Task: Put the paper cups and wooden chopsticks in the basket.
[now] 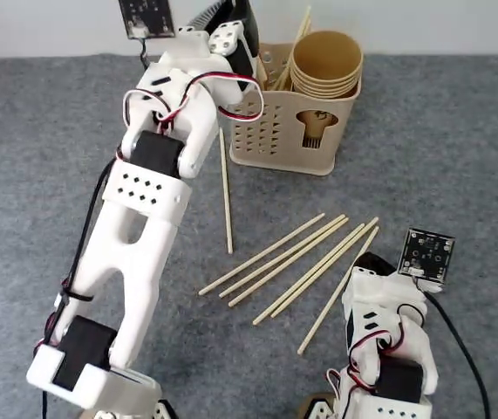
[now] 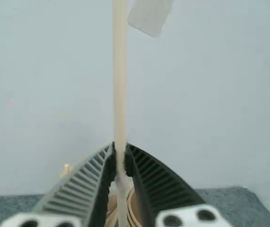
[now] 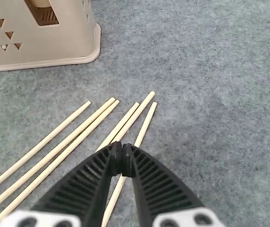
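A beige perforated basket (image 1: 276,131) stands at the back of the grey mat, holding a stack of paper cups (image 1: 325,61) and some wooden chopsticks (image 1: 302,31). My left gripper (image 2: 119,163) is shut on one chopstick (image 2: 119,85). In the high view it hangs over the basket's left end (image 1: 238,35). Several chopsticks (image 1: 296,255) lie slanted on the mat, and a single one (image 1: 226,188) lies close to the left arm. My right gripper (image 3: 122,160) is shut with nothing in it, low by the far ends of the slanted chopsticks (image 3: 125,124).
The long white left arm (image 1: 144,227) stretches from the front left corner to the basket. The right arm (image 1: 390,340) sits at the front right. A basket corner (image 3: 54,42) is ahead of the right gripper. Bare grey mat (image 1: 440,157) lies to the right.
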